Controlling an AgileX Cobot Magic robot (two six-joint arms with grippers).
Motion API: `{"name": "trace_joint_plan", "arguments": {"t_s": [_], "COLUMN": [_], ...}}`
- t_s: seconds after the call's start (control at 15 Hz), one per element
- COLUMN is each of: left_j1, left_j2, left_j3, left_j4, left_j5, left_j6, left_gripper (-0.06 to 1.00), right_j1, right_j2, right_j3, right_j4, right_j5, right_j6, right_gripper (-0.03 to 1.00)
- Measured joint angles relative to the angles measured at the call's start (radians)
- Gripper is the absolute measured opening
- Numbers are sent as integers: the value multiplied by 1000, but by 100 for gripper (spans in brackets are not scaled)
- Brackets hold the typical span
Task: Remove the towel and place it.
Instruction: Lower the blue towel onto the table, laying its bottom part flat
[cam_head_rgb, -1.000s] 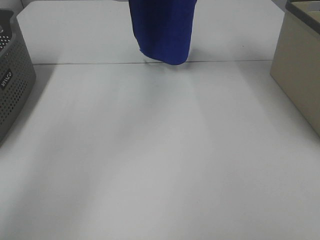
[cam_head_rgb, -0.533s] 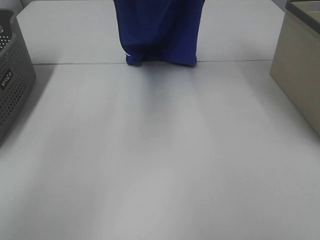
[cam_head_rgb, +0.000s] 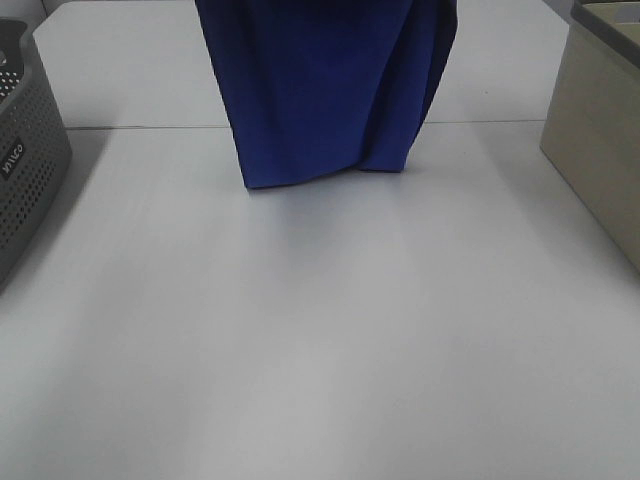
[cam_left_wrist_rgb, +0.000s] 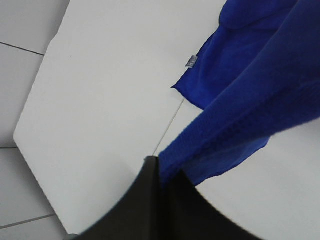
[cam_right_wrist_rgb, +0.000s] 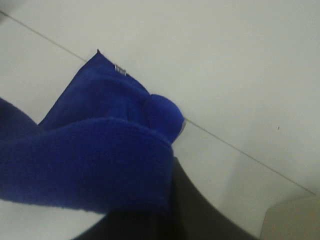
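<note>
The deep blue towel (cam_head_rgb: 320, 90) hangs down from above the far middle of the white table (cam_head_rgb: 320, 350), and its lower edge reaches just past the table seam. Neither gripper shows in the exterior high view; both are above its top edge. In the left wrist view my left gripper (cam_left_wrist_rgb: 160, 167) is shut on an upper edge of the towel (cam_left_wrist_rgb: 250, 90), whose small white tag (cam_left_wrist_rgb: 191, 61) hangs far below at a corner. In the right wrist view my right gripper (cam_right_wrist_rgb: 172, 165) is shut on another bunched edge of the towel (cam_right_wrist_rgb: 90, 165).
A grey perforated basket (cam_head_rgb: 25, 170) stands at the table's left edge. A beige box (cam_head_rgb: 600, 130) stands at the right edge. A seam (cam_head_rgb: 140, 127) runs across the far part of the table, behind the towel.
The towel has come toward the camera and lower. It now hangs wider, and its lower edge has passed from the seam to in front of it.
</note>
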Motion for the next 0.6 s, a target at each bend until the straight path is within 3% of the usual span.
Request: {"name": "trace_joint_plan", "arguments": {"t_s": [0.27,0.6], "left_j1": [0,0], "left_j2": [-97,-305], "left_j3": [98,436], "left_j4": [-69,-145], "left_j5": [0,1], "left_j6": [-46,-70], "left_gripper": [0,0], "right_j1": [0,0], "right_j2": [-6,-109], "right_j3": [0,67], "right_j4": [-2,-3], "right_j5": [183,203], "right_j6": [6,7], "right_gripper": [2,2]}}
